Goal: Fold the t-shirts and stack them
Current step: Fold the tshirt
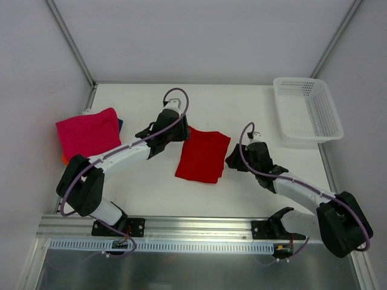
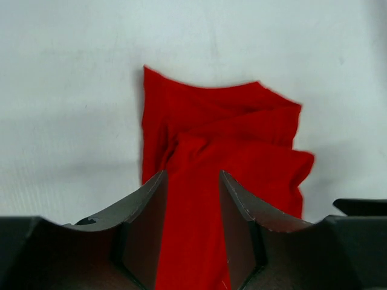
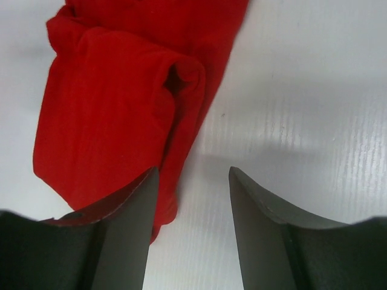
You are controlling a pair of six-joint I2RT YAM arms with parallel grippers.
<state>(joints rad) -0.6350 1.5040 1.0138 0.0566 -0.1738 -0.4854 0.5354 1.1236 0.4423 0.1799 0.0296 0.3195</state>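
Left claw (image 2: 193, 176) above rumpled, folded red t-shirt (image 2: 224, 133)

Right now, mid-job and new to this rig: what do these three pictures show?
Two robot arms are bolted at a table's near edge. The wide picture looks down from above; the other two come from a camera on each wrist, that arm's dark fingers at the bottom. A folded red t-shirt lies mid-table. The left gripper is open, red cloth lying well below its fingers. The right gripper is open beside the shirt's edge, bare table between its fingers. At far left lies a folded pink t-shirt, other colours peeking out beneath; a white basket stands far right.
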